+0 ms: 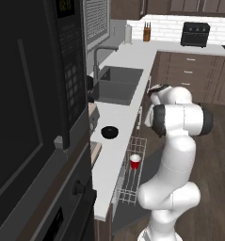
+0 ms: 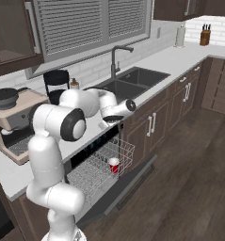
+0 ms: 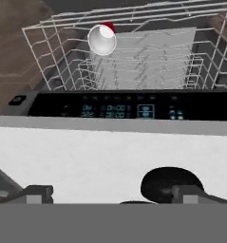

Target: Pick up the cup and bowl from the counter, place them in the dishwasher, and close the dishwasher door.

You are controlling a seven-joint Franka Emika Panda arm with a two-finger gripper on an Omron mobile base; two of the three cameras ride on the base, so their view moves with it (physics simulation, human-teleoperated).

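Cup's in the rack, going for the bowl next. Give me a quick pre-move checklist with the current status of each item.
1. Cup already in the dishwasher rack, upright near its front corner: ok.
2. Bowl on the counter, nothing stacked in it: ok.
3. Gripper empty with jaws wide open: ok.
4. Gripper near the bowl: not yet in the hand view, where the bowl sits well past the finger tips; exact height above it cannot tell.
5. Free space in the rack for the bowl behind the cup: ok.
6. Dishwasher door down, rack pulled out: ok for loading; closing not yet done.
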